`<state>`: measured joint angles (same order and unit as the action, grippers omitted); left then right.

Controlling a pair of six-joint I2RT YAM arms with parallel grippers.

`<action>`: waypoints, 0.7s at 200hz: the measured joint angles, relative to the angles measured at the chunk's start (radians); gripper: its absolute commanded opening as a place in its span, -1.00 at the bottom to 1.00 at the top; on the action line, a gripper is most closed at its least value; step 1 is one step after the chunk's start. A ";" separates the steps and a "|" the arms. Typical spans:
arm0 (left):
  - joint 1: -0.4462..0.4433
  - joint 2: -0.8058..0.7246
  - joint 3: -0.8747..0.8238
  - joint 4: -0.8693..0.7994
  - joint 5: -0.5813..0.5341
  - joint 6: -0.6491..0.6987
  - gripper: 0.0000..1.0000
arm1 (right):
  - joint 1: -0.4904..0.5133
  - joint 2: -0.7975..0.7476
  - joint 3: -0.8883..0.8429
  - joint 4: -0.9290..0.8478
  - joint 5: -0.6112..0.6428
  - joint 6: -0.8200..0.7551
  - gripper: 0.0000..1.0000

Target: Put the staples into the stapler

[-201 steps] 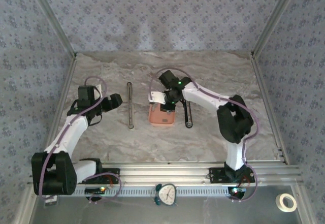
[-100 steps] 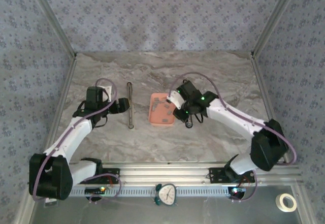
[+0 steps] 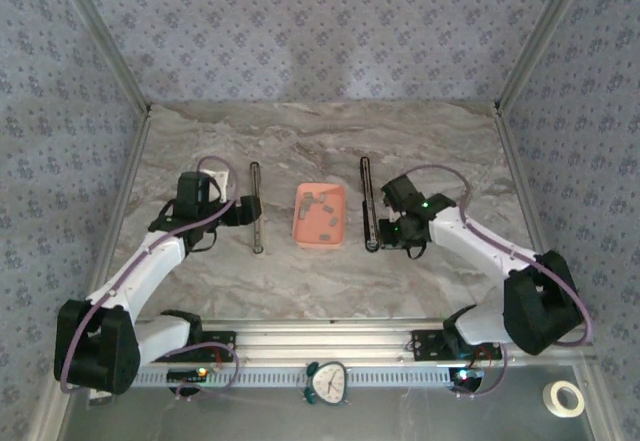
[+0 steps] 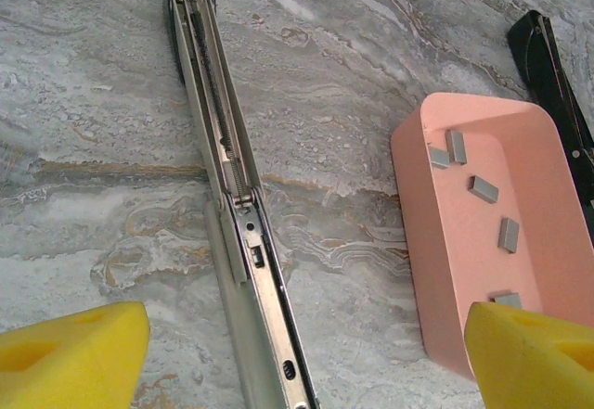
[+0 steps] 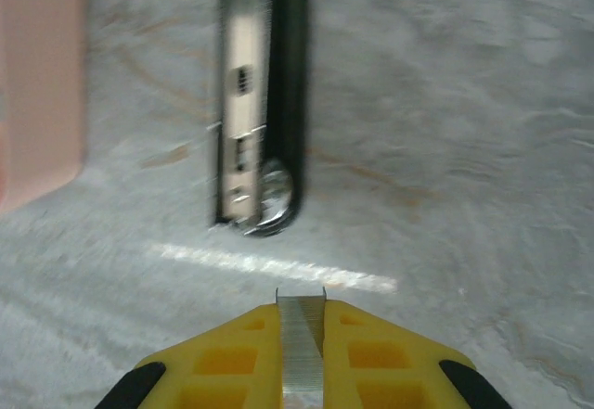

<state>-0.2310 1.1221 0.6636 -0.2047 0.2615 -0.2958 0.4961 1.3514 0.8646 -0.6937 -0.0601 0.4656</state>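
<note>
Two staplers lie opened out flat. The left stapler [image 3: 256, 208] [image 4: 232, 196] shows its metal channel, and my left gripper [image 3: 243, 211] [image 4: 302, 363] hangs open over its near half, yellow fingertips [image 4: 74, 353] on either side. Several staples [image 4: 483, 189] [image 3: 322, 211] lie loose in the salmon-pink tray [image 3: 303, 231] [image 4: 418, 242]. My right gripper [image 3: 388, 229] [image 5: 302, 312] is shut on one grey staple strip [image 5: 302, 344], held just short of the near end of the right stapler [image 3: 370, 204] [image 5: 260, 140].
The pink tray sits between the two staplers and shows at the left edge [image 5: 37, 84] of the right wrist view. The right stapler's black end [image 4: 548, 66] lies just beyond the tray. Metal rails border the marble table.
My right arm swung from over the tray to the right, to the near end of the right stapler, carrying the strip. The left gripper moved right up to the left stapler.
</note>
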 measured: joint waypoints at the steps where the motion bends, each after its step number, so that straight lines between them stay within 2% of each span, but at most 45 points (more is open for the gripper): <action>1: 0.000 0.000 0.000 0.000 0.000 0.000 0.77 | -0.003 0.001 0.000 0.000 -0.001 0.002 -0.72; 79: -0.001 0.000 -0.022 0.026 -0.009 0.000 0.76 | -0.225 0.098 -0.028 0.006 -0.043 0.051 -0.72; 140: -0.001 0.000 -0.025 0.026 -0.017 0.015 0.76 | -0.266 0.228 -0.005 -0.014 -0.053 0.050 -0.66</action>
<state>-0.2321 1.1221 0.6384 -0.1783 0.2447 -0.2806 0.2302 1.5791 0.8597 -0.7082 -0.1131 0.5159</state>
